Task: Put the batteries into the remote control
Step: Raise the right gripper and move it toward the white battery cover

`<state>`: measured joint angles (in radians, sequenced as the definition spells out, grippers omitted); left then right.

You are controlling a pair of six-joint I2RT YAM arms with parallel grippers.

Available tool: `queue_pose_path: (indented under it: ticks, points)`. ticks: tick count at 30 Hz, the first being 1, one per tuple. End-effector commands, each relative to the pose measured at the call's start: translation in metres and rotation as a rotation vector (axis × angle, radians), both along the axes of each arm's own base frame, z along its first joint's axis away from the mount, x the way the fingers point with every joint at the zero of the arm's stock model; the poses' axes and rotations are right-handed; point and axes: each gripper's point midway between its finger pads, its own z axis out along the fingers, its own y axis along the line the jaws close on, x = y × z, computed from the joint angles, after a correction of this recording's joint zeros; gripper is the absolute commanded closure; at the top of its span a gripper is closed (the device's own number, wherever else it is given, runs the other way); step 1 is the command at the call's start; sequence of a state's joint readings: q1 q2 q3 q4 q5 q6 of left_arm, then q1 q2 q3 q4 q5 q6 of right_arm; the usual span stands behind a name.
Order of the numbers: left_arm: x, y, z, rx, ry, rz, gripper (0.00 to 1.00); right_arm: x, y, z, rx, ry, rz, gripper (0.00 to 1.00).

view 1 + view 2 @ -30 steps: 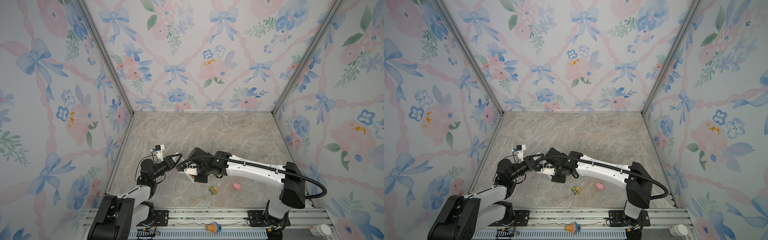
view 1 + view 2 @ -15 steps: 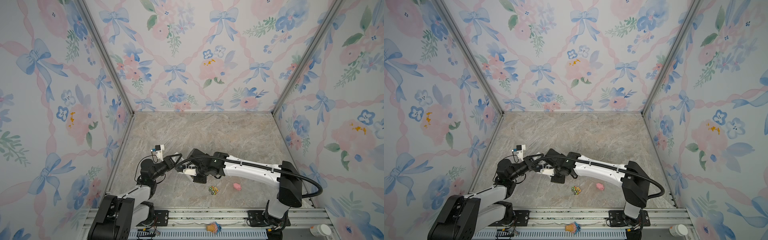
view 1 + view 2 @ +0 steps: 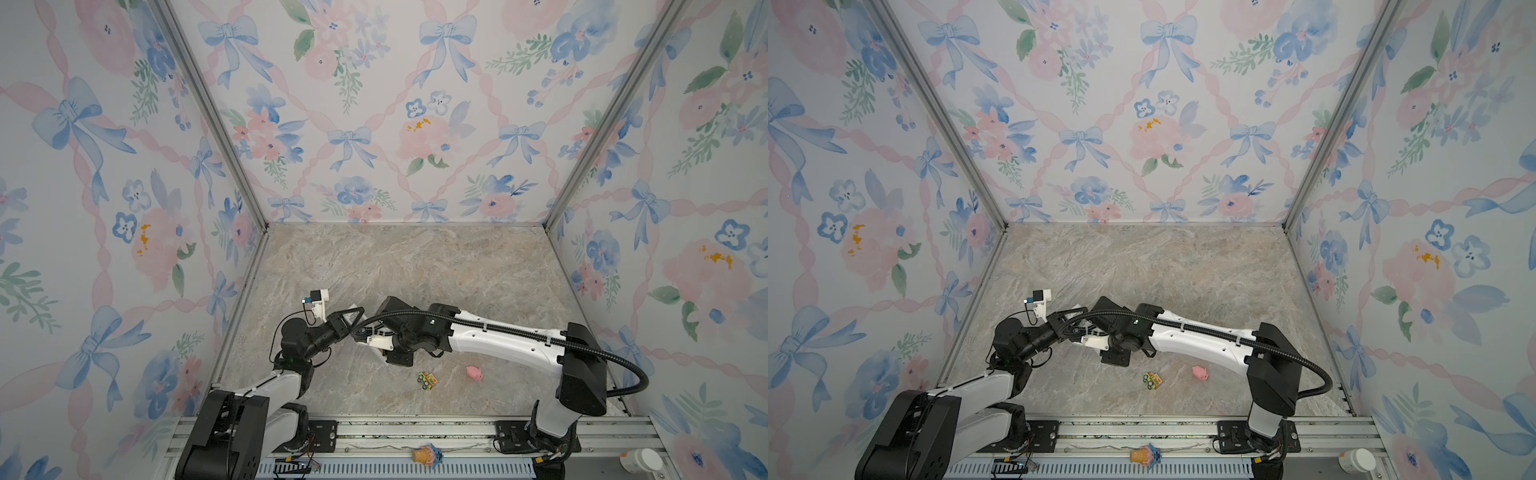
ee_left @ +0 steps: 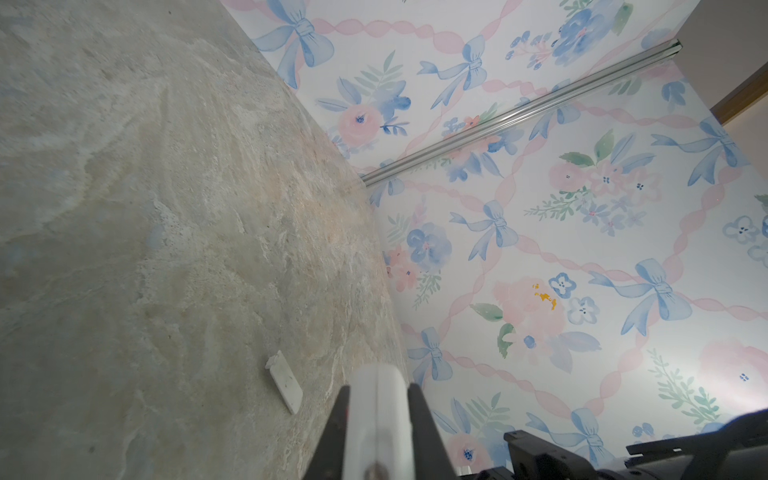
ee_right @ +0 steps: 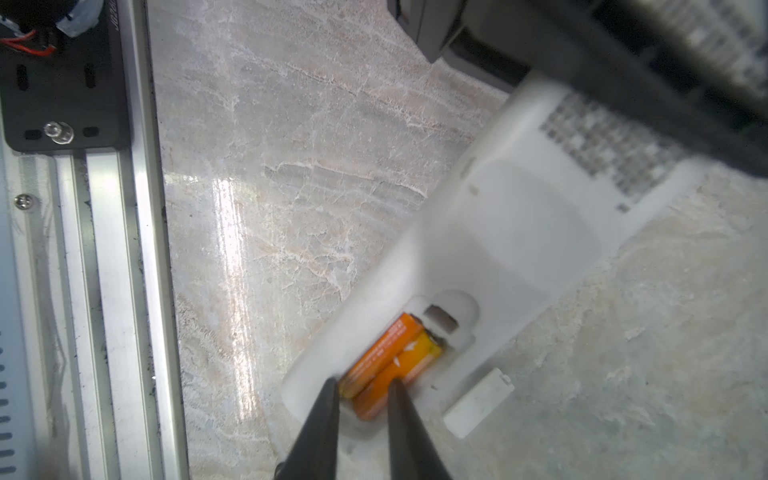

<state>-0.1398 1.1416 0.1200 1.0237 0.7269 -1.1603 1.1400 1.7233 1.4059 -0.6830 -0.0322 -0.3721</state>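
My left gripper (image 4: 379, 388) is shut on one end of the white remote control (image 4: 378, 407) and holds it well above the marble floor. In the right wrist view the remote control (image 5: 519, 232) shows its back, with the compartment uncovered. Two orange batteries (image 5: 386, 353) lie side by side inside it. My right gripper (image 5: 361, 384) is at their near ends, jaws a little apart, one finger on each side of the outer battery (image 5: 409, 365). The white battery cover (image 5: 478, 403) lies loose on the floor beside the remote. In both top views the two arms meet left of centre (image 3: 361, 328).
A green-orange toy car (image 3: 428, 380) and a pink pig (image 3: 473, 372) lie on the floor just in front of the right arm (image 3: 498, 340). The metal rail (image 3: 415, 432) runs along the front edge, close to the right gripper. Flowered walls enclose the other three sides.
The right arm's elbow has swung slightly to the left. The right jaws have eased apart from shut. The left arm and the remote have stayed put.
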Motion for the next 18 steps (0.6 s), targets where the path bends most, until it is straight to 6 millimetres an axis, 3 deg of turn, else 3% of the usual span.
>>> queue_pose_path:
  ticks: [1, 4, 11, 18]
  points:
    - [-0.001, -0.002, 0.009, -0.016, -0.031, -0.014, 1.00, -0.001, 0.001, 0.029, 0.074, -0.022, -0.023, 0.73]
    - [0.000, -0.002, 0.009, -0.016, -0.029, -0.008, 1.00, 0.002, -0.002, 0.042, 0.111, -0.032, -0.046, 0.69]
    - [0.003, 0.000, 0.006, -0.015, -0.015, 0.005, 1.00, 0.014, -0.016, 0.053, 0.144, -0.033, -0.124, 0.60]
    - [0.007, 0.001, 0.000, -0.008, 0.005, 0.015, 1.00, 0.046, -0.045, 0.056, 0.151, -0.037, -0.301, 0.49]
